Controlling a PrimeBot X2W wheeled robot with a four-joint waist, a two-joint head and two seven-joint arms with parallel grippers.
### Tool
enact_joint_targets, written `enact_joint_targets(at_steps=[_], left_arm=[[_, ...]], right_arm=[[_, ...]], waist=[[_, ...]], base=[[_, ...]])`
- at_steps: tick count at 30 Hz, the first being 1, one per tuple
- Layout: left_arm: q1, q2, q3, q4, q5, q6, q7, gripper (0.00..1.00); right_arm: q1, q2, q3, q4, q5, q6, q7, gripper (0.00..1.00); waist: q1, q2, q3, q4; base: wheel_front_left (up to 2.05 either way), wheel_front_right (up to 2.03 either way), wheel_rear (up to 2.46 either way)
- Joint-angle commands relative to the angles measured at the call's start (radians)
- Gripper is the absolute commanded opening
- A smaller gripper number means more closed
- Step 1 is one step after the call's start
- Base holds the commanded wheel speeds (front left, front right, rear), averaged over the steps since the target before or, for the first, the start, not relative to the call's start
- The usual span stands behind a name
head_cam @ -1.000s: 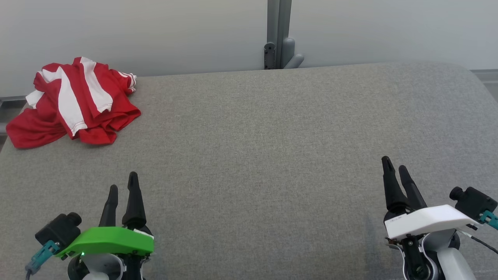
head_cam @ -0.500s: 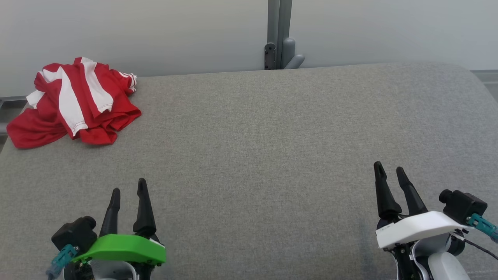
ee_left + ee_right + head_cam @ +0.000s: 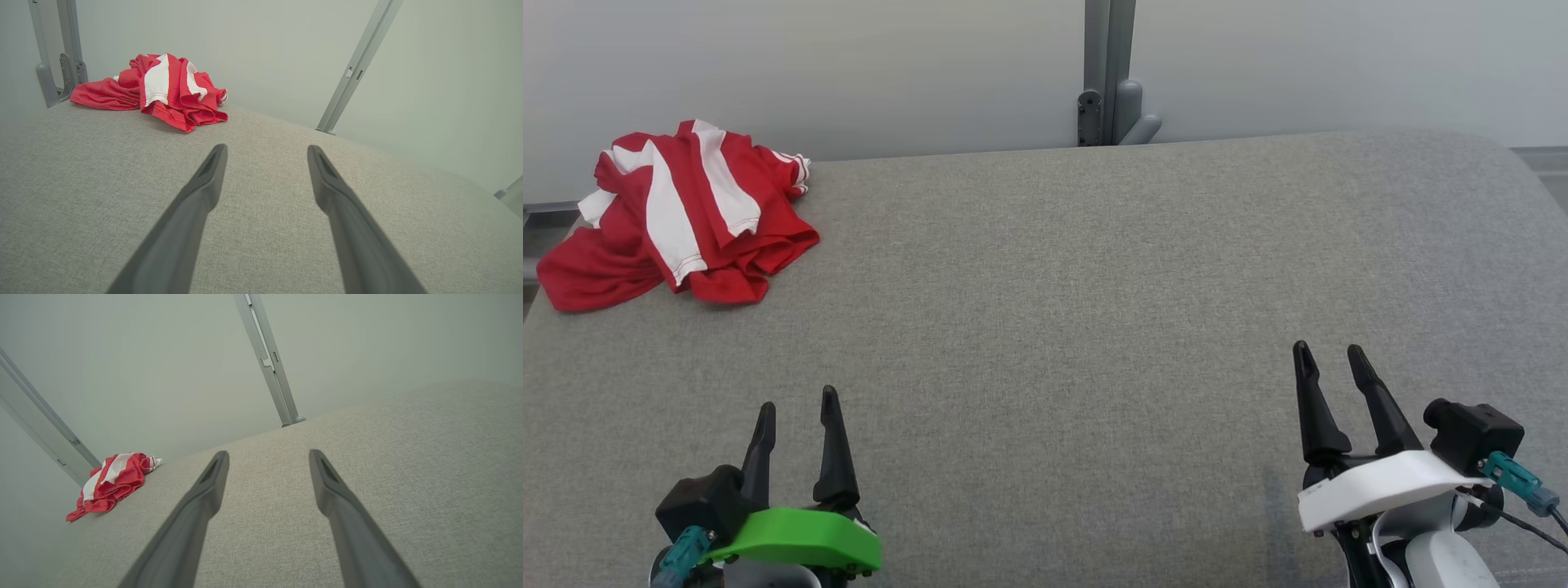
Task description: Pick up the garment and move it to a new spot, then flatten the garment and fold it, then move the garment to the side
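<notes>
Head view: a crumpled red-and-white garment (image 3: pixel 678 216) lies at the far left corner of the grey surface (image 3: pixel 1054 286), well apart from the left fingers (image 3: pixel 833 445) and right fingers (image 3: pixel 1312 404), both pairs spread and empty.

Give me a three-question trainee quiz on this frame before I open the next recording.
1. True or false: the red-and-white garment lies crumpled at the far left corner of the grey surface.
2. The left gripper and right gripper are: A) open and empty; B) shut on cloth; C) pressing the garment flat.
3. Fill in: the gripper nearer the garment is the ___ one.
Key: 1 true; 2 A; 3 left.
</notes>
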Motion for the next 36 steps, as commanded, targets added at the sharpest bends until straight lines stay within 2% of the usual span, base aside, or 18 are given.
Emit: enact_joint_targets(at_steps=[1, 36], left_arm=[[0.003, 0.008, -0.001, -0.012, 0.021, 0.004, -0.009, 1.0], [0.045, 0.01, -0.018, -0.021, 0.258, 0.011, -0.085, 1.0]], right_arm=[[0.005, -0.006, 0.003, -0.015, -0.02, 0.0, -0.007, 1.0], [0.032, -0.008, 0.024, -0.054, -0.308, 0.0, -0.082, 1.0]], waist=[[0.0, 0.0, 0.0, 0.0], [-0.0001, 0.0, 0.007, 0.004]], base=[[0.0, 0.0, 0.0], [0.0, 0.0, 0.0]])
